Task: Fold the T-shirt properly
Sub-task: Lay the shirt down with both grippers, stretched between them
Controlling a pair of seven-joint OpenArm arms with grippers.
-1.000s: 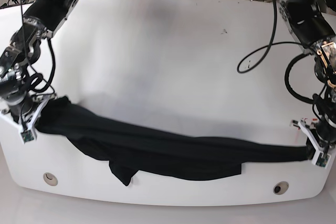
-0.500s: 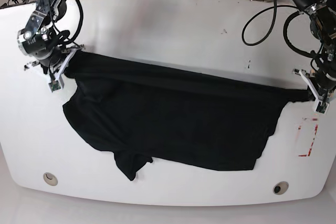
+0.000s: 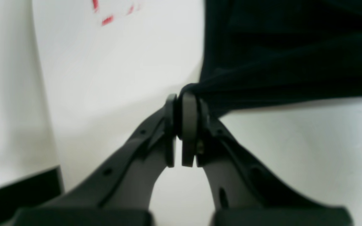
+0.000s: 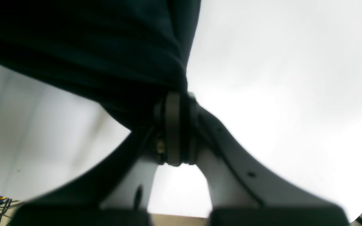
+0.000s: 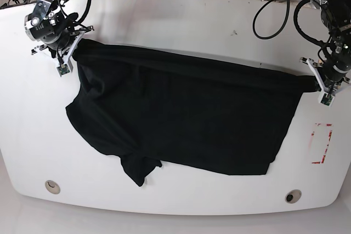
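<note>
The black T-shirt (image 5: 181, 113) hangs stretched between both arms over the white table (image 5: 181, 26), its lower part draping down with a sleeve (image 5: 137, 171) near the front edge. My left gripper (image 5: 320, 83), on the right of the base view, is shut on one corner of the T-shirt (image 3: 262, 56); its pads (image 3: 189, 125) pinch a bunched fold. My right gripper (image 5: 70, 53), at the back left, is shut on the other top corner (image 4: 105, 56), with cloth gathered over its fingertips (image 4: 173, 125).
Red tape marks (image 5: 321, 143) lie on the table at the right. Two round holes (image 5: 52, 186) (image 5: 293, 196) sit near the front edge. Cables (image 5: 274, 9) hang from the left arm at the back right. Floor shows beyond the table edge (image 3: 8, 94).
Both grippers have carried the T-shirt's top edge from the front of the table toward the back, spreading the bunched cloth into a wide sheet. The grips have not changed.
</note>
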